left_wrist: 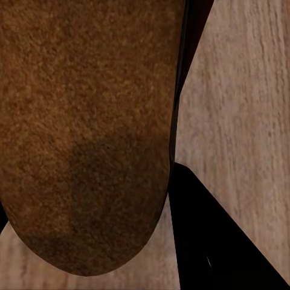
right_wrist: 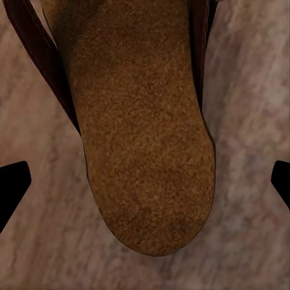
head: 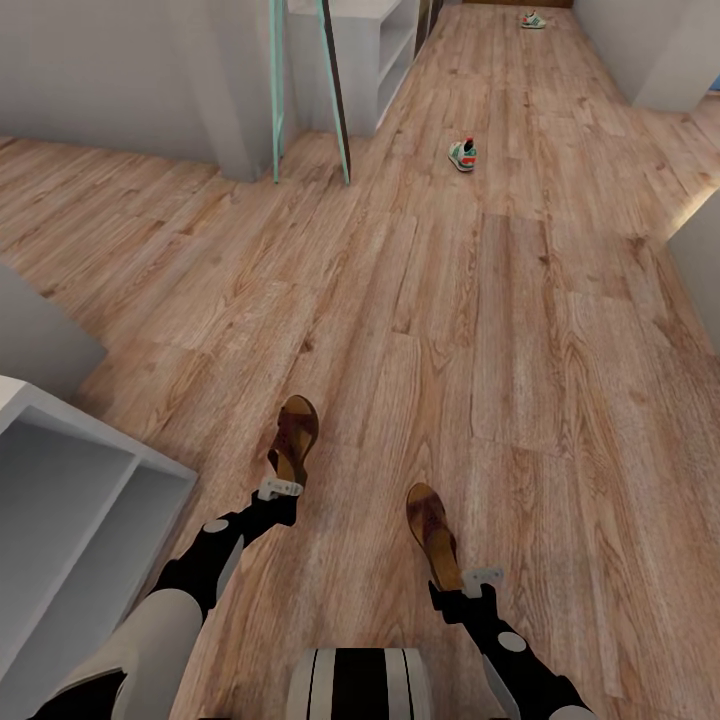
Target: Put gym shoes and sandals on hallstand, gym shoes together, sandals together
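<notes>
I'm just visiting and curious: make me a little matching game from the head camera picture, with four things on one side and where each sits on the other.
Things:
1. left sandal
2. right sandal
3. nearer gym shoe
4. farther gym shoe

Places:
A. far end of the corridor, on the floor
B. by the left gripper
C. mid-corridor, alone on the planks
D. by the right gripper

Pairs: 1-B, 2-D, 3-C, 4-A

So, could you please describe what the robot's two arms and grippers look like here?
In the head view, both arms are glossy black with round light-grey joint caps. The left arm widens into a light-grey upper segment. The left gripper and right gripper are black, each with a small light-grey piece by it. No cables or markings are visible.
</notes>
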Robot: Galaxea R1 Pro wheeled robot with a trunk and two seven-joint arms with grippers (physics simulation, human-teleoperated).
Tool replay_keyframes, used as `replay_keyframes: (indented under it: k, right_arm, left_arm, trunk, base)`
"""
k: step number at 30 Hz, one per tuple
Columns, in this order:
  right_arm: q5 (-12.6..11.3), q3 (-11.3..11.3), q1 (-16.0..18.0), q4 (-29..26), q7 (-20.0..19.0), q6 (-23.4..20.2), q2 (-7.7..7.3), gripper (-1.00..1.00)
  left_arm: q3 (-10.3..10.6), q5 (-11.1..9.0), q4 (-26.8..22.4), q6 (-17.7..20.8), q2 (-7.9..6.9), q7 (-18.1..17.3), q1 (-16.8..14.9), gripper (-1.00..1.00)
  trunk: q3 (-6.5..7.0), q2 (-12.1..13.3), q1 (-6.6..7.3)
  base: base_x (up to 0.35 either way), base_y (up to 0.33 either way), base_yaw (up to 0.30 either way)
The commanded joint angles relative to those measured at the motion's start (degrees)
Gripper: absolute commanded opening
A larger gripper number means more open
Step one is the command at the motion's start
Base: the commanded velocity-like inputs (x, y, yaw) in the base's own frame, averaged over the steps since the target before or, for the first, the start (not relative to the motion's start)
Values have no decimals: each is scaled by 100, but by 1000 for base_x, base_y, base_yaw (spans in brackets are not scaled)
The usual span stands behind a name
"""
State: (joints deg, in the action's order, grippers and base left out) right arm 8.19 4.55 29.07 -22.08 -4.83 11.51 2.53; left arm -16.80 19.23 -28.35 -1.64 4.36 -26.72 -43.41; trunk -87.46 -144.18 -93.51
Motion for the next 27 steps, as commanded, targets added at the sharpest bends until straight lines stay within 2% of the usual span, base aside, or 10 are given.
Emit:
replay_keyframes:
  k: [1,5,7,10,14,22,24,27]
  right_arm:
    - [57,48,2,2,-31,19,6,100]
    - [60,27,2,2,179,18,14,100]
    - [60,9,2,10,635,11,24,100]
    - [60,-4,2,16,972,5,35,100]
    - [60,-12,2,19,1134,1,42,100]
    - [68,-34,2,20,1204,0,53,100]
    - [68,-87,2,20,1207,0,53,100]
    - [63,-474,2,27,1213,0,54,100]
  left_arm:
    - [-17,80,-3,-21,6,-41,-5,-100]
    - [82,81,-4,-8,4,-36,-3,-100]
    - [102,81,-4,-5,4,-33,-4,-100]
    - [110,81,-4,-4,4,-29,-7,-100]
    - [110,81,-4,-4,4,-33,-3,-100]
    - [113,81,-4,4,4,-32,-2,-100]
    - [112,80,-4,4,4,-31,-3,-100]
    - [114,81,-4,5,3,-28,-1,-100]
  trunk:
    - [-3,-1,1]
    - [-3,-1,1]
    - [-3,-1,1]
    - [-3,-1,1]
    - [-3,-1,1]
    - [-3,-1,1]
    - [-3,-1,1]
    - [-3,-1,1]
  base:
    - [0,0,0]
    - [0,0,0]
    - [0,0,0]
    - [0,0,0]
    - [0,0,0]
    - [0,0,0]
    - [0,0,0]
    - [0,0,0]
